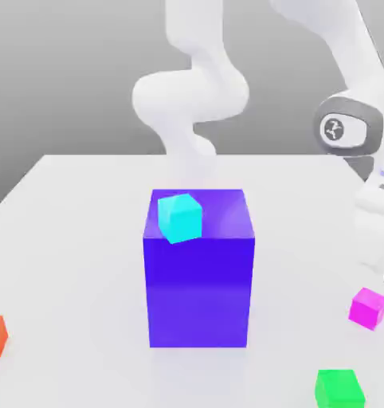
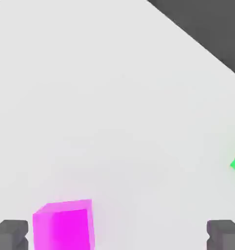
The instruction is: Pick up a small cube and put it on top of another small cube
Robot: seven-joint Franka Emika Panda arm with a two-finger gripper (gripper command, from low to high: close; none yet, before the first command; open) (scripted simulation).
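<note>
My gripper (image 2: pixel 117 234) hangs spread wide over the white table (image 2: pixel 114 97), the small magenta cube (image 2: pixel 65 225) just inside one fingertip (image 2: pixel 11 233), untouched.

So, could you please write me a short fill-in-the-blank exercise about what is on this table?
1. The cyan cube rests on top of the big ____ block.
2. The small cube lying between the open gripper fingers in the hand view is ____.
3. At the exterior view's left edge, a small ____ cube sits on the table.
4. In the exterior view, the green cube lies nearer the camera than the ____ cube.

Missing words: blue; pink; orange; pink
</note>
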